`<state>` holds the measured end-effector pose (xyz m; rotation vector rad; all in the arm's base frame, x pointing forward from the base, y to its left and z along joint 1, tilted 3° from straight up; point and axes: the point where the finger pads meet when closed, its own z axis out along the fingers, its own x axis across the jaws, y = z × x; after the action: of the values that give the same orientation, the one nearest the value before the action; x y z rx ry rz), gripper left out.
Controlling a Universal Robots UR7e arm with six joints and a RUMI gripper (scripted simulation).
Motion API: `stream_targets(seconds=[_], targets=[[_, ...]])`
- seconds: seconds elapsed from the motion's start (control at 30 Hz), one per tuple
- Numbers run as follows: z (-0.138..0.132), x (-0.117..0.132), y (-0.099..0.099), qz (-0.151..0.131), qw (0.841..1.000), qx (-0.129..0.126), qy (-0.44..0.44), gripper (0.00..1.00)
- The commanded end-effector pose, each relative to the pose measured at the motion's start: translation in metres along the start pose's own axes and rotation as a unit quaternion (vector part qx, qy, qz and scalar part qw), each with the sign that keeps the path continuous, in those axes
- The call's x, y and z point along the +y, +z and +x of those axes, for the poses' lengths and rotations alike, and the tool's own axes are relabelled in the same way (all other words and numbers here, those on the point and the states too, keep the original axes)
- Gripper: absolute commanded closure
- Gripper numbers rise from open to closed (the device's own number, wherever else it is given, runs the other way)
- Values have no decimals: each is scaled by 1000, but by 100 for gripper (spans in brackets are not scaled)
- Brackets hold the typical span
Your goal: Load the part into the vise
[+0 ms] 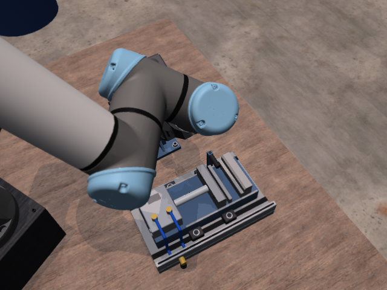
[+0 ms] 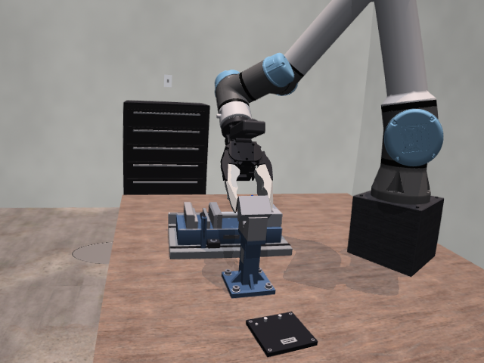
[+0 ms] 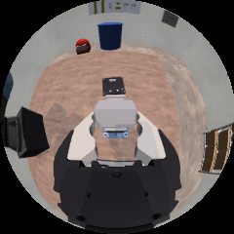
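Wooden tabletop supports the open vise; gripper jaws pinch the gray block at the V-block stand.

Vise: open above | upright work-stop bracket: obstacle at jaws' end

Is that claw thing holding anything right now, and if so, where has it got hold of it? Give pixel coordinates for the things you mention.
Yes: the gripper (image 2: 252, 209) (image 3: 115, 111) holds the grey block (image 2: 254, 205) (image 3: 115, 113), its fingers on two opposite sides.
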<state>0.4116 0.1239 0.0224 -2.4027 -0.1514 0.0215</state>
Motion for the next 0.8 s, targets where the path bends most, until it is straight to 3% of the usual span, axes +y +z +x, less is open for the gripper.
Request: stream_targets(seconds=[0.0, 0.77], targets=[[0, 2, 1, 0, 1000, 0, 0, 100], [0, 5, 5, 0, 1000, 0, 0, 100]])
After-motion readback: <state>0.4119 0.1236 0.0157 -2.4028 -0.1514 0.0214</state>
